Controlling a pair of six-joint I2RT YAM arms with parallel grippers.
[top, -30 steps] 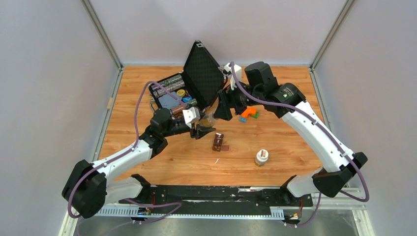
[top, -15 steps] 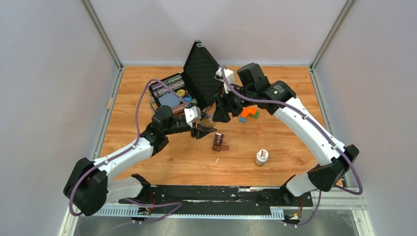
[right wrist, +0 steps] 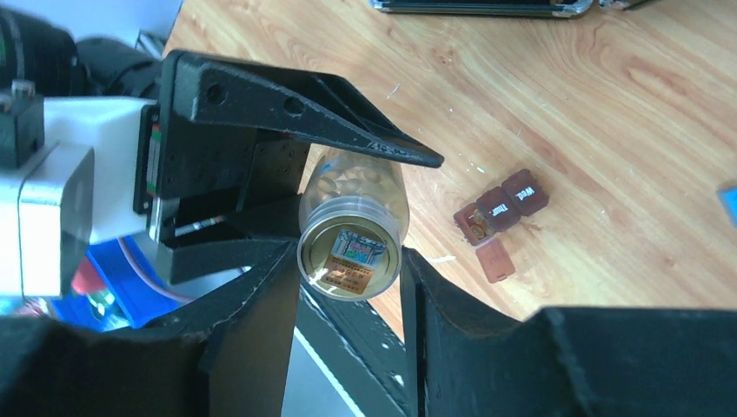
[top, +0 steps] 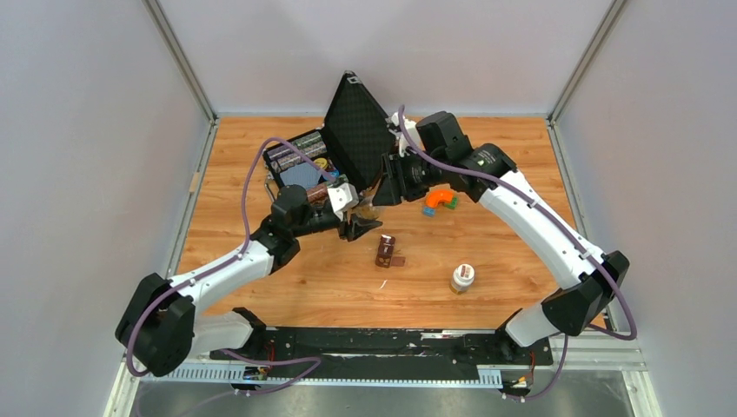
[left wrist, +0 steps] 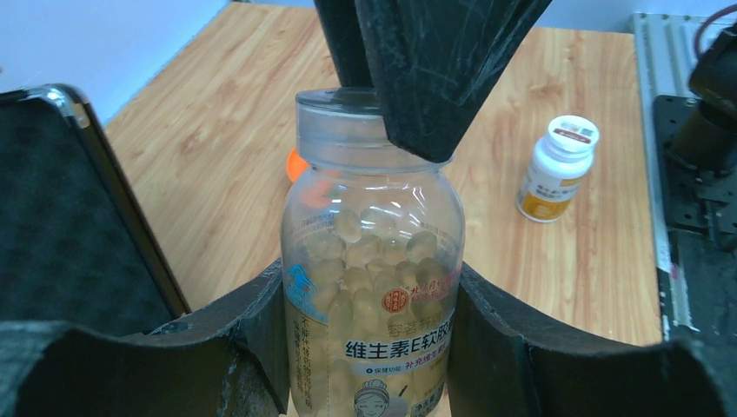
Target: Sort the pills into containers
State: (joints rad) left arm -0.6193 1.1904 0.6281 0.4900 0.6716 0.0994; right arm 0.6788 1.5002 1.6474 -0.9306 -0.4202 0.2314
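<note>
Left claw (left wrist: 372, 304) grips a pill bottle (left wrist: 374, 217); right claw (right wrist: 350, 261) pinches its cap (left wrist: 348, 130). Containers (top: 388, 252) lie apart, lower right of both.

Wooden table (top: 287, 291), seen from above. Upper centre of the frame: black hard case (top: 300, 165) with its textured lid raised and small items in its tray. Centre: dark brown pill container (top: 386, 251) of three joined compartments, one lid swung open and two shut. Lower right of centre: small white bottle (top: 462, 278), upright and capped. Right of the case: orange, blue and green pieces (top: 441, 201), clustered together.
</note>
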